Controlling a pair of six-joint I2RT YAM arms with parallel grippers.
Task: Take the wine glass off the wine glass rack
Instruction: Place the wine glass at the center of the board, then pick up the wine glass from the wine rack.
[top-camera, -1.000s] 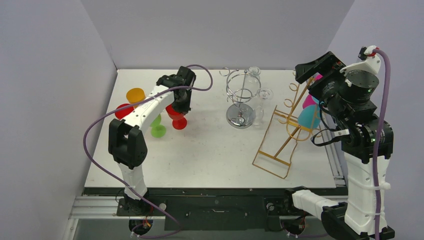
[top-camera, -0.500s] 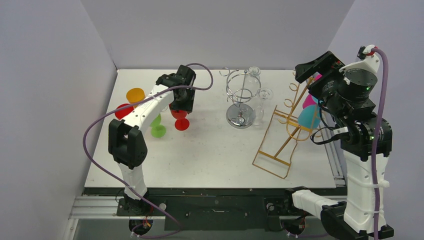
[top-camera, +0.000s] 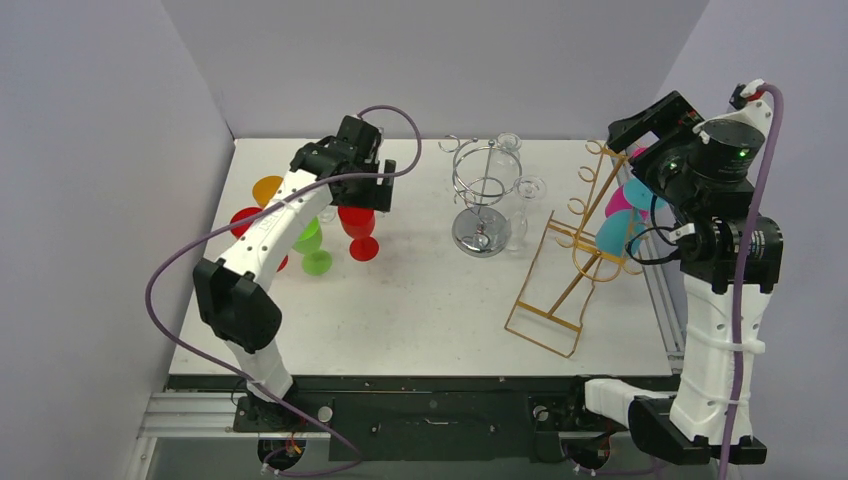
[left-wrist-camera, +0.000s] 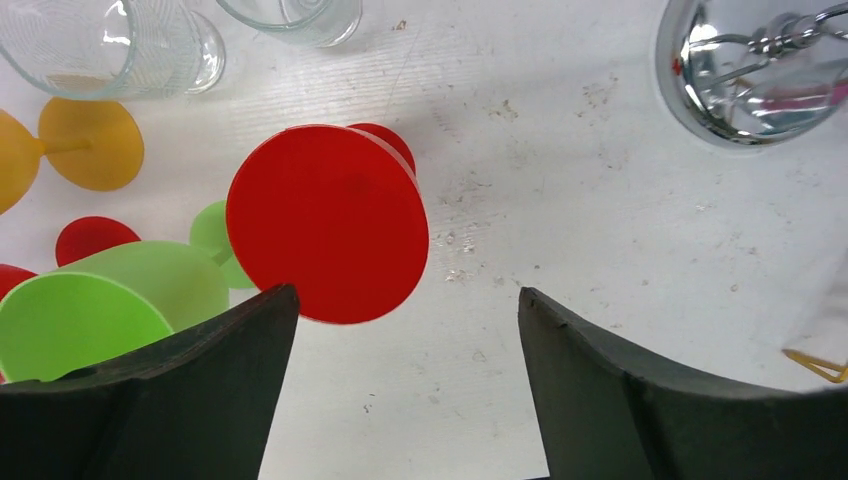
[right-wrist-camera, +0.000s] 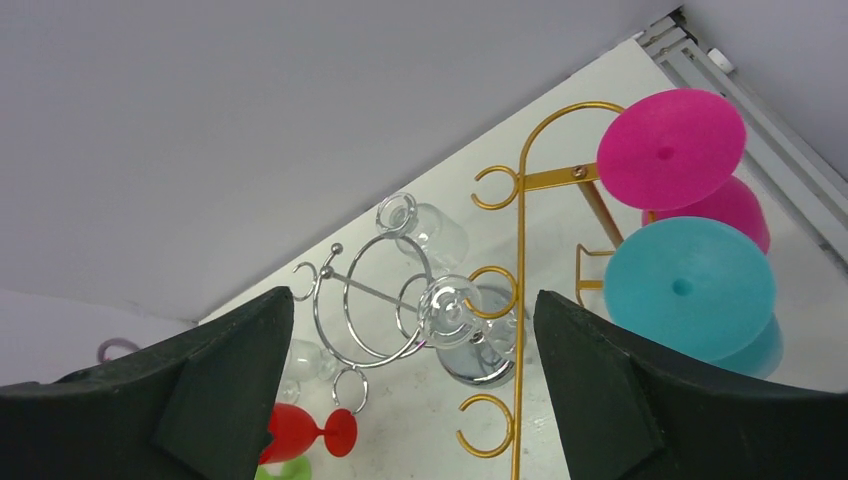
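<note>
With the red glass (left-wrist-camera: 325, 220) standing free beneath our spread left pincer (left-wrist-camera: 405, 305) (that one looks done, we judge), our right pincer (right-wrist-camera: 415, 300), also spread, must next close on the teal glass (right-wrist-camera: 690, 288) hanging on the rack (right-wrist-camera: 519, 230) ahead to its right.

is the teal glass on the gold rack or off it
On. The teal glass hangs on the gold rack next to the pink glass; the right gripper is open and not touching it.

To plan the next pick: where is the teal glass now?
The teal glass hangs on the gold rack, far right in the top view, under the pink glass in the right wrist view.
</note>
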